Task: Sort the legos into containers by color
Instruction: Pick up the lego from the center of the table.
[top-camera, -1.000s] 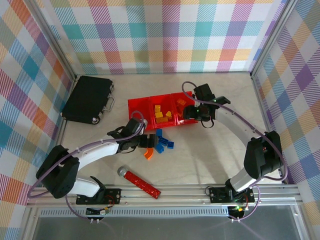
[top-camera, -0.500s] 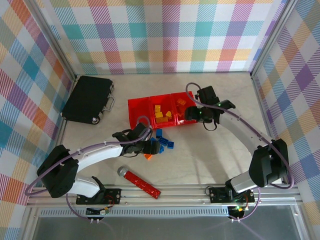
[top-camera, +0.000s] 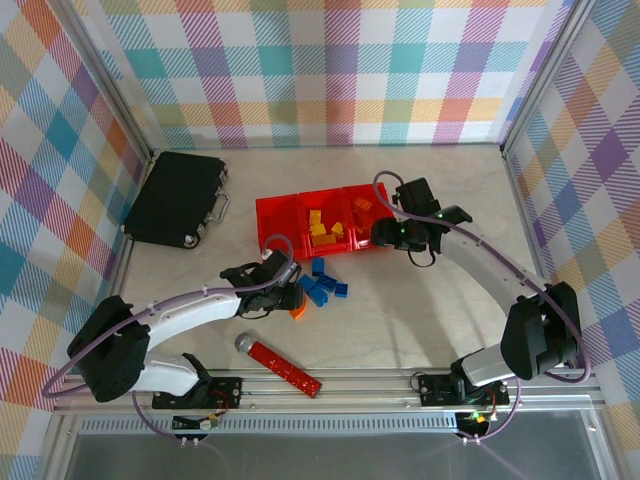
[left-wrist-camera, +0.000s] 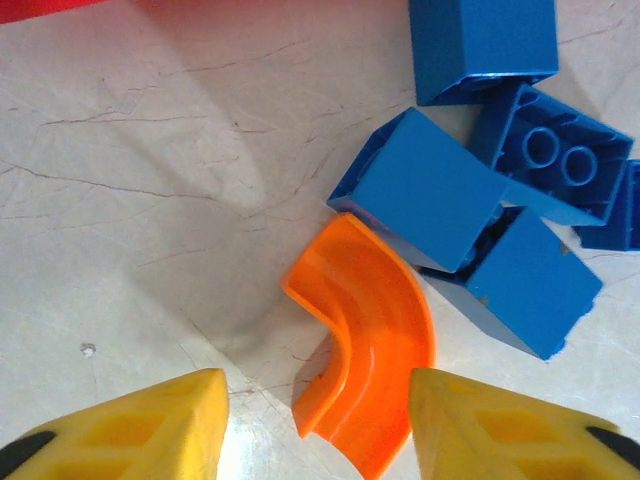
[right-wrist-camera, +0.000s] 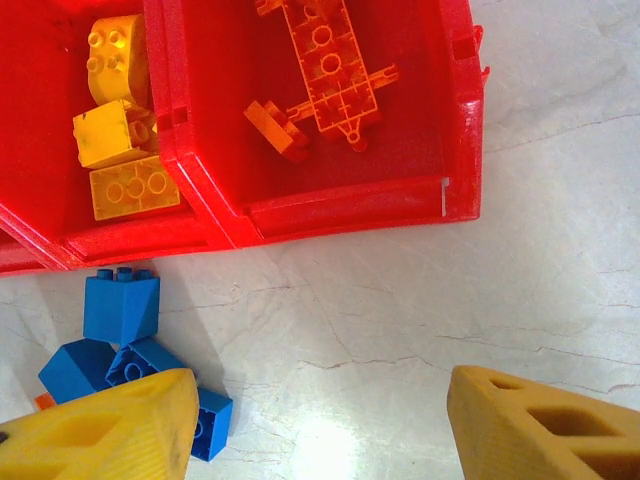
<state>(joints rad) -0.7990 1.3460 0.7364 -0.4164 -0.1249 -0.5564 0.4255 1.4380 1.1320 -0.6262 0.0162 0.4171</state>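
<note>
An orange curved lego (left-wrist-camera: 375, 360) lies on the table between the yellow fingers of my left gripper (left-wrist-camera: 318, 430). The jaws are open around it, the right finger close against it and a gap on the left. Several blue legos (left-wrist-camera: 430, 205) are heaped just beyond it. From above, the left gripper (top-camera: 293, 303) sits low by that heap (top-camera: 320, 287). The red containers (top-camera: 270, 215) hold yellow legos (top-camera: 322, 228) in the middle bin and orange ones (top-camera: 360, 207) in the right bin. My right gripper (top-camera: 385, 233) hangs open and empty in front of the right bin (right-wrist-camera: 340, 210).
A flat black case (top-camera: 177, 198) lies at the back left. A long red studded bar (top-camera: 283, 364) with a grey end rests near the front rail. Plaid walls close in three sides. Bare table lies right of the blue heap.
My left gripper has slid nearer and down over the orange curved lego, and its jaws have narrowed around it. The right gripper has barely moved, still by the bin.
</note>
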